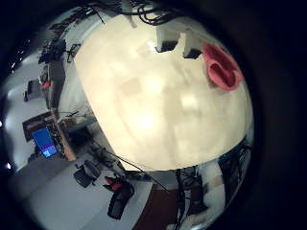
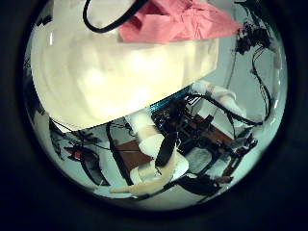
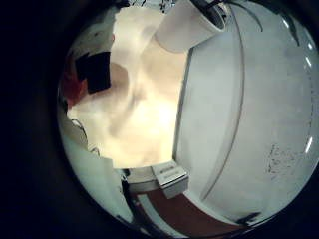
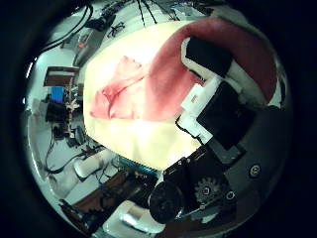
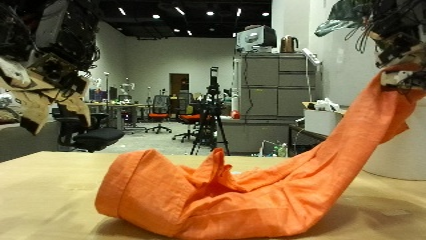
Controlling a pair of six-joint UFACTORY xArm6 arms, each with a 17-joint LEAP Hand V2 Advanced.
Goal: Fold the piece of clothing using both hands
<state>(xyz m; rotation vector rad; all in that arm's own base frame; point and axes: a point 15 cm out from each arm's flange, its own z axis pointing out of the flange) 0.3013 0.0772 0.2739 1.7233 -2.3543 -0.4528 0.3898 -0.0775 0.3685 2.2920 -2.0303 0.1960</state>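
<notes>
Right hand (image 5: pixel 394 62) raised high, fingers pinched shut, left hand (image 5: pixel 43 62) raised, holding nothing

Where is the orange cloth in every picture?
Outside view: orange cloth heaped on the table, one end lifted by the right hand.
Left little-finger view: small bunch on the table.
Left thumb view: spread on the table.
Right little-finger view: sliver at the edge.
Right thumb view: close, under the fingers.
Shared landmark: the table.
</notes>
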